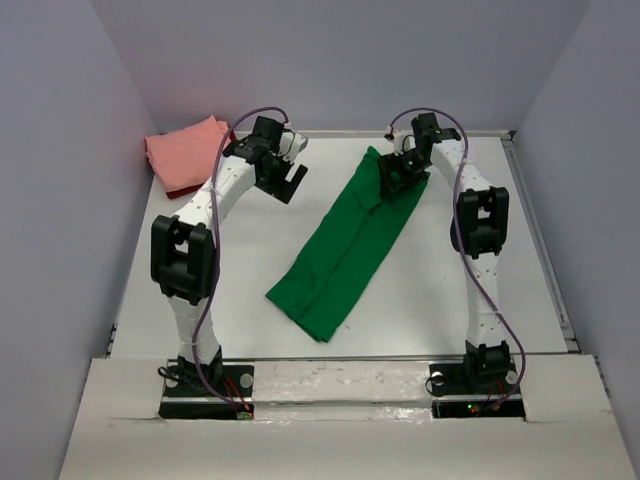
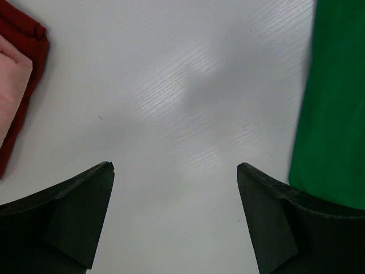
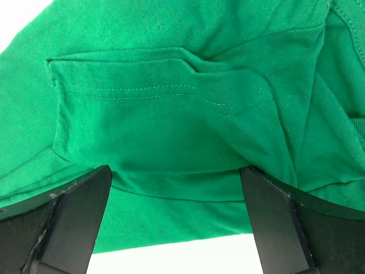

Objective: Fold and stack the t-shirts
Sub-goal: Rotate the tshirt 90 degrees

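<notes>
The bright green t-shirt (image 1: 350,245) lies as a long narrow strip running diagonally across the table's middle. My right gripper (image 1: 393,183) hovers low over its far end. In the right wrist view the green cloth (image 3: 171,97) fills the frame, with a sleeve hem showing, and the open right gripper (image 3: 175,171) has both fingertips over the cloth, nothing pinched. My left gripper (image 1: 287,180) is open over bare table, left of the green shirt (image 2: 336,114). The salmon pink shirt (image 1: 185,152) lies folded on the dark red one (image 1: 178,190) at the back left.
The white table (image 1: 450,300) is enclosed by grey-lilac walls on three sides. A metal rail (image 1: 545,250) runs along its right edge. The folded pink shirt (image 2: 11,85) and dark red shirt (image 2: 34,51) show at the left wrist view's left edge.
</notes>
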